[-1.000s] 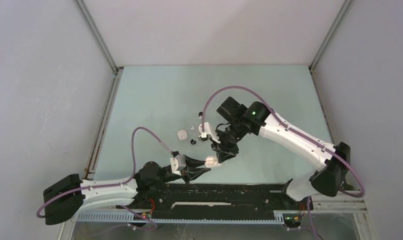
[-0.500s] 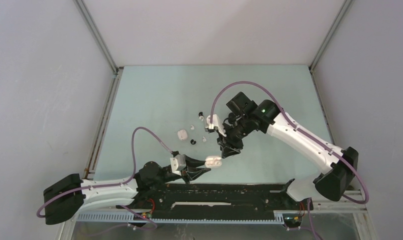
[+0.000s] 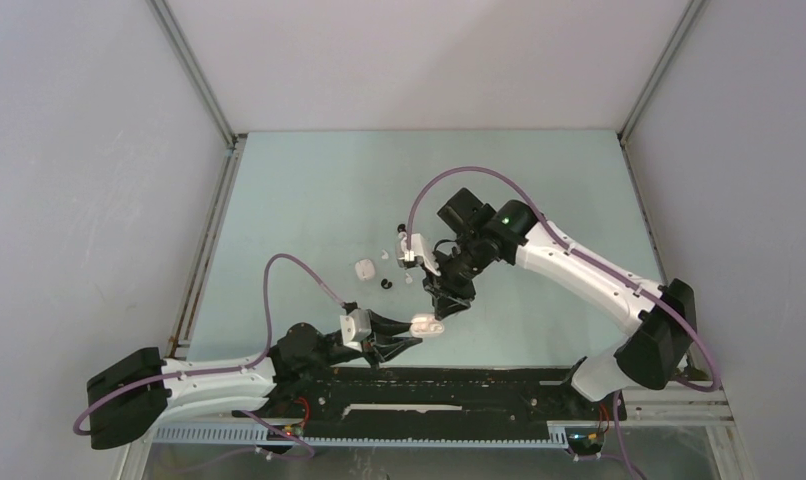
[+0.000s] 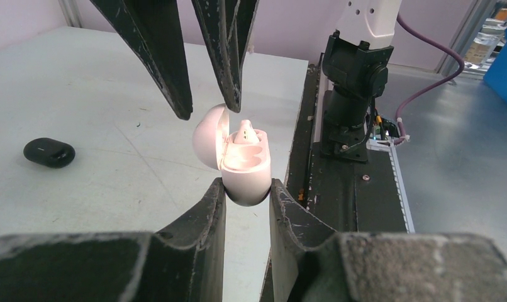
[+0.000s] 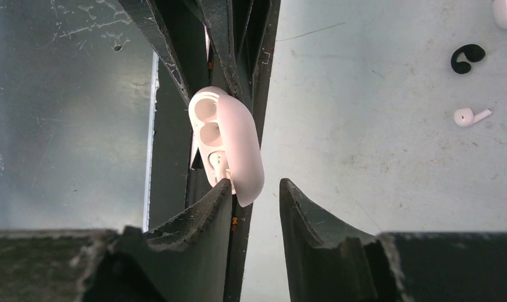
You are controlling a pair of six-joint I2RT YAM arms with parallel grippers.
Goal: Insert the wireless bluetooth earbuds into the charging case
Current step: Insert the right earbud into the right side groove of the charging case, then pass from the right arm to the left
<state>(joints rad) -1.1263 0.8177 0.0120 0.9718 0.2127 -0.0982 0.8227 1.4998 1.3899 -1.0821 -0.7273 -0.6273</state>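
White charging case (image 4: 245, 170), one earbud (image 4: 246, 132) seated, sits clamped in the left pincer (image 4: 246, 185); the right pincer (image 5: 255, 187) just above gapes empty, so I'd say it next works on the held case.

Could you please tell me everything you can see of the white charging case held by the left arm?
The charging case is a glossy white plastic pebble, held upright off the table, its base clamped between the left gripper's fingers. Its hinged lid stands open, showing two hollows inside. One white earbud sits in the base. The right gripper hovers open just above it.
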